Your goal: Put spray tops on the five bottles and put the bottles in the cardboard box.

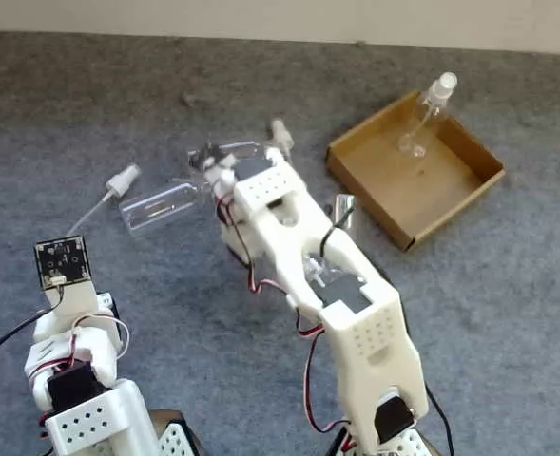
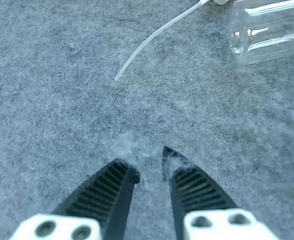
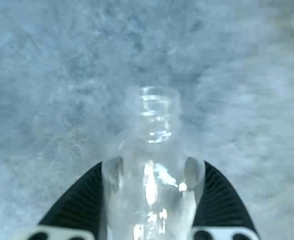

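Bottles are the game, and one capped bottle (image 1: 426, 112) sits in the cardboard box (image 1: 432, 190) at the far right of the surface — so it's early days by my reading, with three to go. Over to the right pincer (image 3: 152, 172): it's clamped around a clear bottle (image 3: 154, 145), open neck pointing away from the wrist, no top on it. In the high view that grip sits mid-surface, near what looks like a loose spray top (image 1: 280, 131). An uncapped bottle (image 1: 161, 205) lies on its side close by, and a second spray top (image 1: 124, 179) rests just beside it, its thin dip tube (image 2: 151, 37) trailing toward the left arm. The left pincer (image 2: 149, 165) hangs low over the grey surface, jaws narrow, nothing between them.

The step in hand looks like capping: one arm steadies the bottle and the other fetches a top. Next move, I'd say — the left pincer opens wider, takes the second spray top by its head and threads the tube into the held neck. That tube looks thin and bendy, and the neck is small.
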Tool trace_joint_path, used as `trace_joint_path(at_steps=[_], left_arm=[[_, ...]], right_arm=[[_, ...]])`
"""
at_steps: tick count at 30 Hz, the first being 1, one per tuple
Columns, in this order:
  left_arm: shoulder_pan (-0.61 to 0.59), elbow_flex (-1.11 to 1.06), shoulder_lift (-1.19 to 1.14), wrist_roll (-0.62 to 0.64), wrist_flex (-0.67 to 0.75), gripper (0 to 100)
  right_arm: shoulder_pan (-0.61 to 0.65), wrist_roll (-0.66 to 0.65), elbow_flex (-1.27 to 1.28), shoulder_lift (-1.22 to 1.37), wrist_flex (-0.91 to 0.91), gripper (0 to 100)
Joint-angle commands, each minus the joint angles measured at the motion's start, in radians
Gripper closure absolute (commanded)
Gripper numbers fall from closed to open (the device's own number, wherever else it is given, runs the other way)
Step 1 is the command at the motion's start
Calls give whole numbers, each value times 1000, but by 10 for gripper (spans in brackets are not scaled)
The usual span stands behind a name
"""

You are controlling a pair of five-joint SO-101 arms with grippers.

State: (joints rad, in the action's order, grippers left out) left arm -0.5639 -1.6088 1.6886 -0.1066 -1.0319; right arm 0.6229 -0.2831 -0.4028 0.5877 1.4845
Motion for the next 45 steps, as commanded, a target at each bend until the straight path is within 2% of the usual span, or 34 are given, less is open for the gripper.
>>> trace_joint_path(at_steps=[1, 5, 10, 15, 32, 36, 43, 45], left_arm=[[19, 5, 10, -12, 6, 948], [19, 2, 10, -12, 25, 948], [19, 2, 10, -12, 23, 948], [19, 2, 10, -12, 21, 948], [19, 2, 10, -15, 20, 947], [24, 2, 10, -103, 20, 947], [156, 22, 10, -123, -11, 947], [199, 51, 10, -178, -48, 947]], right_arm=[[-35, 3, -228, -15, 154, 906], [-44, 2, -435, -13, 285, 906], [-71, 6, -605, -16, 285, 906], [-102, 6, -627, -154, 285, 906], [-150, 8, -143, -967, 275, 906], [-174, 8, 19, -1073, 263, 906], [-306, 8, 280, -1268, 147, 906], [-331, 8, 367, -1345, 122, 906]])
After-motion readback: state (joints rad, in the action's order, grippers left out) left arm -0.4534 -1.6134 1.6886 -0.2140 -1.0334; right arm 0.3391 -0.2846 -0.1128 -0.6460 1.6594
